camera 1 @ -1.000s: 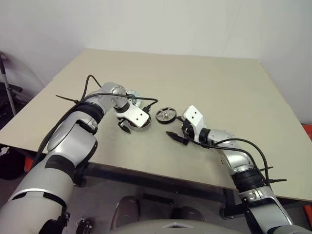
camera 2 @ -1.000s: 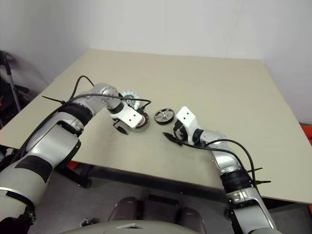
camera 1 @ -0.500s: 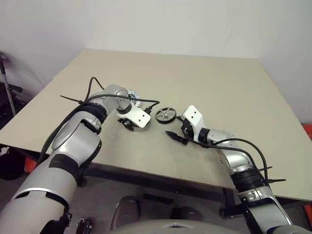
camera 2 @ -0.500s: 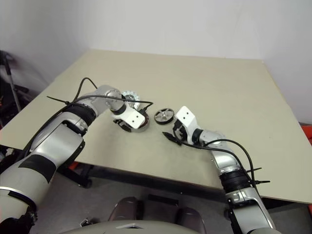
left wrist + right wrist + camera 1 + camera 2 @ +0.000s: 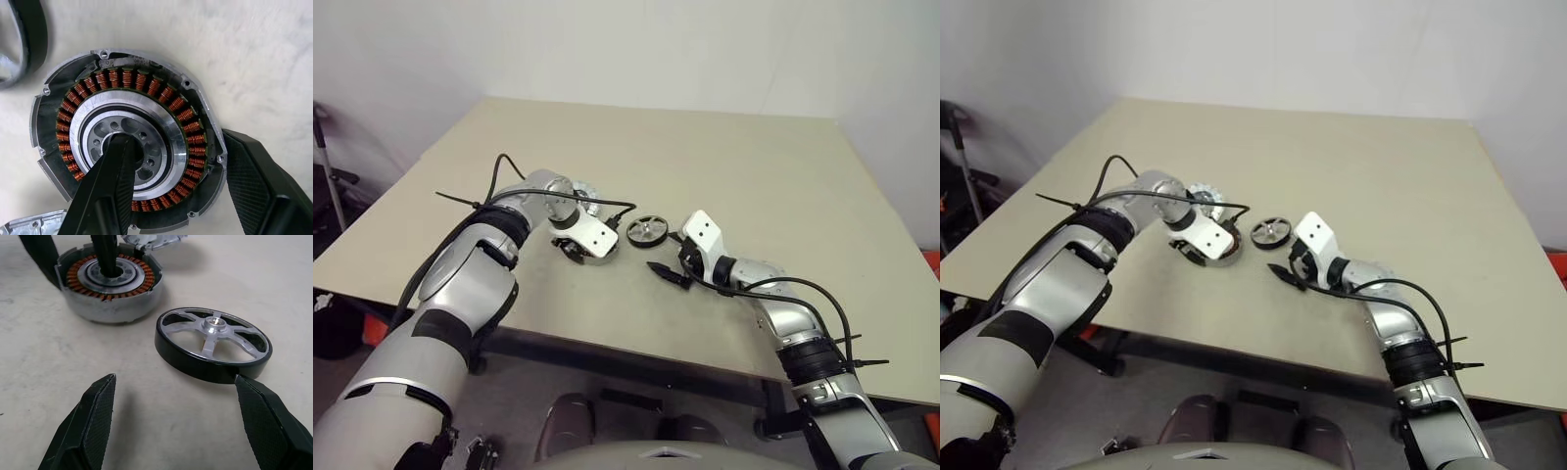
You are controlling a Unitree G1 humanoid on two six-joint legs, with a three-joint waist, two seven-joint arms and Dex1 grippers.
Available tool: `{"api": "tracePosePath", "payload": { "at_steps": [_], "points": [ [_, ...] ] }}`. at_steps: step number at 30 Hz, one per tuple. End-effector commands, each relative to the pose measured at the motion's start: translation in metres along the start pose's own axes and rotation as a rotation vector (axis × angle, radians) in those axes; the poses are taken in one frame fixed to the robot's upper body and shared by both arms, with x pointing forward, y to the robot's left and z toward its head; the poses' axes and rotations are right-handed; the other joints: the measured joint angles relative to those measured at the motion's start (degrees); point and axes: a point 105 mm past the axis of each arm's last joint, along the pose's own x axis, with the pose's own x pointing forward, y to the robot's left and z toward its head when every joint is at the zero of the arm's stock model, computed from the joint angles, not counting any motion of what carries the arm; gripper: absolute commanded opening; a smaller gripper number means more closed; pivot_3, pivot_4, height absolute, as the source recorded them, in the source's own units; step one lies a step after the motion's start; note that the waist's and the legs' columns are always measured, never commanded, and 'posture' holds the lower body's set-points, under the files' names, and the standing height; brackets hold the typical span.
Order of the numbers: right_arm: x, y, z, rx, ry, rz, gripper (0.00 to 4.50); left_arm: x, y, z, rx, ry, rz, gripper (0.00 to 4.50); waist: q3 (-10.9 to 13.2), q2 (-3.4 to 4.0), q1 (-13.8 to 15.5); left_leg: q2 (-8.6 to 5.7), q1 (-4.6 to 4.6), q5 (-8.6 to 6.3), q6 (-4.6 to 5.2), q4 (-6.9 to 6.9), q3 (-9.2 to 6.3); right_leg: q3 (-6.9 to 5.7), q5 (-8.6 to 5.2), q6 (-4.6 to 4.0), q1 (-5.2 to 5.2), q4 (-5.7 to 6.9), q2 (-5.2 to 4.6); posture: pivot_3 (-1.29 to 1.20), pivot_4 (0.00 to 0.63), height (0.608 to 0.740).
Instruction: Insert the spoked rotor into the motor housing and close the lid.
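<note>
Copper-wound motor housing (image 5: 129, 147) sits near the counter's front edge, the left gripper (image 5: 171, 188) straddling its wall, jaws half-closed, while the right gripper (image 5: 178, 423), jaws wide and empty, should close squarely on the spoked rotor (image 5: 213, 343) beside it.

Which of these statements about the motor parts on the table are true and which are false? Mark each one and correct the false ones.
1. The spoked rotor lies on the table, beside the motor housing. True.
2. The rotor is already seated inside the housing. False: the housing is open, its copper windings and silver hub showing.
3. One finger of the left gripper is in the housing's hub and the other is outside its rim. True.
4. The right gripper is clamped on the rotor. False: its jaws are open and apart from the rotor, which lies just ahead of them.
5. The lid is on top of the housing. False: it lies on the table behind the left wrist.
</note>
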Motion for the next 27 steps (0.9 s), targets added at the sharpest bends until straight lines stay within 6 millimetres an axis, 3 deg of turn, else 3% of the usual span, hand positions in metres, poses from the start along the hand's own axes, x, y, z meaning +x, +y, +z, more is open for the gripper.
{"api": "tracePosePath", "payload": {
  "at_steps": [1, 7, 26, 27],
  "points": [
    [-0.006, -0.016, 0.023, -0.047, -0.064, -0.038, 4.41, -0.009, 0.021, 0.030, 0.084, -0.099, 0.072, 2.29, 0.01, -0.01, 0.11, -0.01, -0.04, 0.00, 0.03, 0.01, 0.00, 0.00, 0.00, 0.00, -0.03, 0.00, -0.01, 0.00, 0.000, 0.740],
    [-0.008, -0.023, 0.027, -0.055, -0.070, -0.058, 4.41, -0.005, 0.022, 0.051, 0.116, -0.162, 0.055, 2.29, 0.01, -0.02, -0.11, 0.02, -0.26, 0.13, 0.14, 0.02, 0.02, 0.00, -0.01, -0.03, -0.48, 0.26, -0.01, 0.00, 0.000, 0.740],
    [-0.003, -0.021, 0.030, -0.053, -0.081, -0.073, 4.41, 0.003, 0.002, 0.066, 0.117, -0.223, -0.029, 2.29, 0.01, -0.01, -0.41, 0.02, -0.44, 0.23, 0.06, 0.07, 0.03, 0.01, -0.04, -0.08, -0.77, 0.52, -0.02, 0.00, 0.000, 0.740],
    [-0.003, -0.021, 0.030, -0.053, -0.081, -0.073, 4.41, 0.004, 0.001, 0.065, 0.111, -0.223, -0.035, 2.64, 0.01, -0.01, -0.41, 0.02, -0.43, 0.24, 0.06, 0.07, 0.03, 0.01, -0.04, -0.08, -0.77, 0.53, -0.01, 0.00, 0.000, 0.740]
  ]
}}
